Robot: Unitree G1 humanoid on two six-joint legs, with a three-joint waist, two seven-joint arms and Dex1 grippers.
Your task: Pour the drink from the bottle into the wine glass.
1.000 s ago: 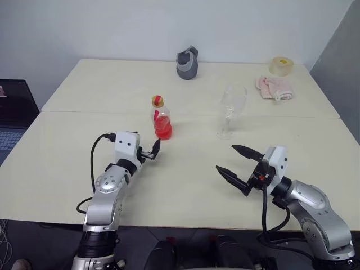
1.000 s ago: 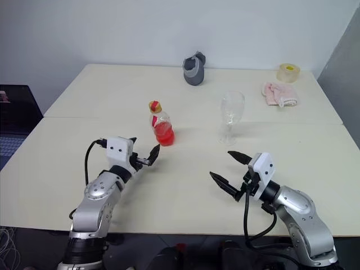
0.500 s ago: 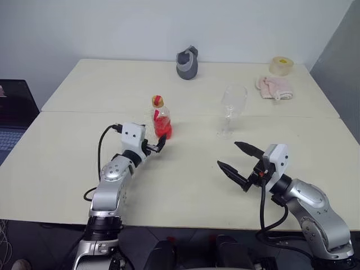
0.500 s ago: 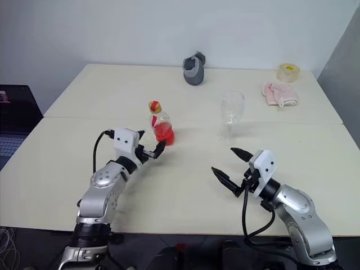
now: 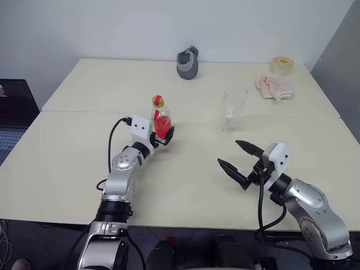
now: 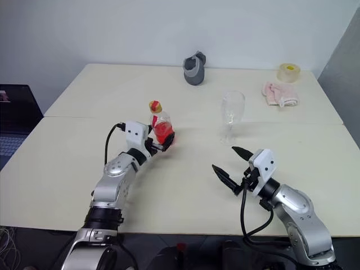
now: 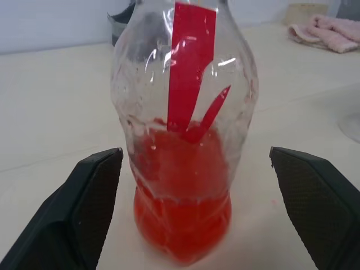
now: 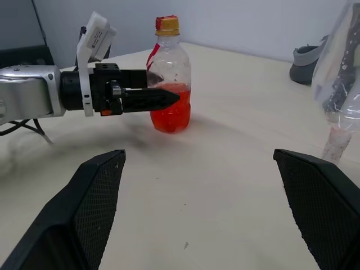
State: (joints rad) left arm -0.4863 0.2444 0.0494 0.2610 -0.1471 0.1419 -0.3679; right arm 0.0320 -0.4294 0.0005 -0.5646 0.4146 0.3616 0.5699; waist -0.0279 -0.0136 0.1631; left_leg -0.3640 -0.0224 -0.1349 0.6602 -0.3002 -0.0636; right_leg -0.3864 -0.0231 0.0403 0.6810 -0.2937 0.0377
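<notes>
The left gripper [image 7: 191, 211] stands wide open, its black fingers [image 7: 93, 197] flanking the small clear plastic bottle [image 7: 183, 140] of bright red drink [image 7: 183, 219] without touching it. The reach looks almost finished; next the jaws should close on the body, then lift toward the tall clear stemmed wine glass [image 5: 231, 109], upright well to the right. That arm extends level and forward. The right gripper [image 5: 241, 162], open and empty, hovers near the table's [image 5: 67, 163] front.

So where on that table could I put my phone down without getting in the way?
The near left corner of the table is bare, and so is the far strip between the grey cup and the tape roll. Avoid the middle: bottle, wine glass and both arms crowd it.
</notes>
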